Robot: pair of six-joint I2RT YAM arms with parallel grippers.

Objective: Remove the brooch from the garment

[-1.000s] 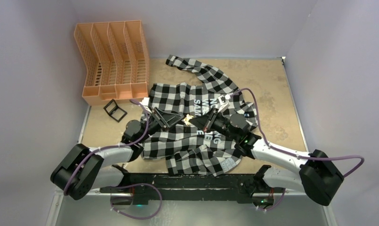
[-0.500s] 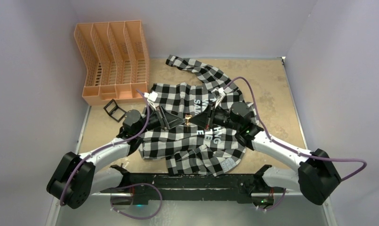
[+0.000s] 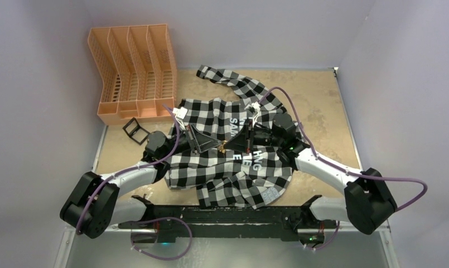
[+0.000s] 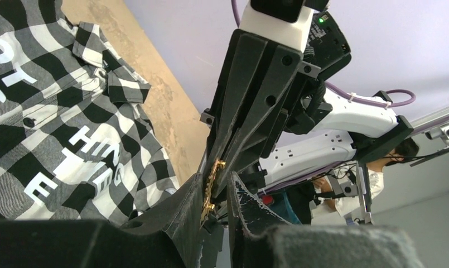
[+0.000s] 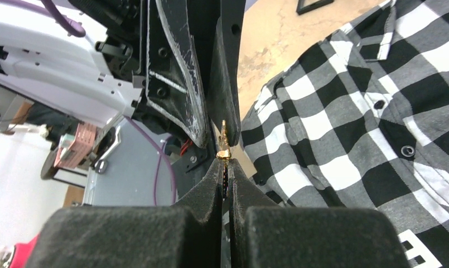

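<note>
The black-and-white check garment (image 3: 211,170) lies spread on the table, white lettering up; it also shows in the left wrist view (image 4: 54,111) and the right wrist view (image 5: 344,123). The tiny gold brooch (image 3: 224,147) is in the air above it, between both grippers. My right gripper (image 3: 231,146) is shut on the brooch (image 5: 224,146), which sticks out of its fingertips (image 5: 225,161). My left gripper (image 3: 215,143) is slightly open, its tips (image 4: 216,177) around the brooch (image 4: 211,187), which lies against one inner face.
An orange mesh file organiser (image 3: 134,72) stands at the far left. A small black frame (image 3: 136,130) lies in front of it. Bare tan tabletop (image 3: 328,128) runs right of the shirt. Pale walls close in the back and both sides.
The two grippers have drawn together tip to tip over the shirt's lettering. The brooch, earlier standing visible between them, now sits inside the left gripper's tips.
</note>
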